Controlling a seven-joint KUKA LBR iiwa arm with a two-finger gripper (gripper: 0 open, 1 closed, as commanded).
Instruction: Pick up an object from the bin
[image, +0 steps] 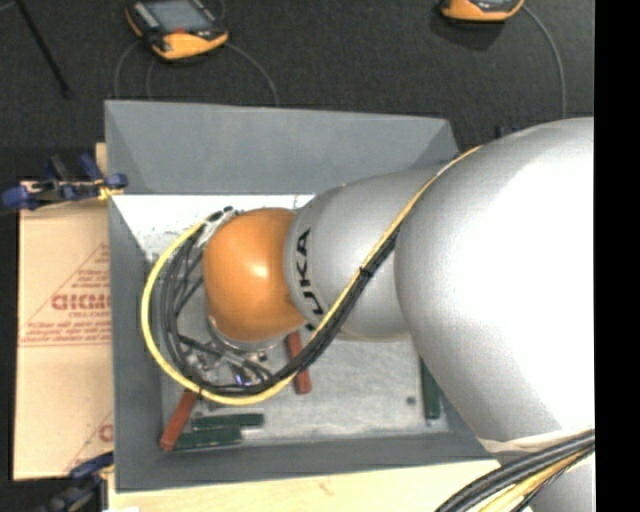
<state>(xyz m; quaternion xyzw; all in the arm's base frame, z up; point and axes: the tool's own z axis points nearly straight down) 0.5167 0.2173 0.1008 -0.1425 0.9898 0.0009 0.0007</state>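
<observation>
My gripper (233, 358) is low over the bin's left front part, with only a bit of its metal body showing under the wrist. Just below it, a reddish-brown stick (177, 422) lies slanted in the front left corner. A dark green flat piece (222, 430) lies beside that stick along the front wall. Another reddish-brown stick (299, 364) pokes out to the gripper's right, partly under the arm. What lies directly beneath the gripper is hidden.
The arm, with its orange cover and looped cables, spans the bin from the right and hides most of the floor. A dark green slim thing (430, 397) lies by the right wall. The left wall is close to the cables.
</observation>
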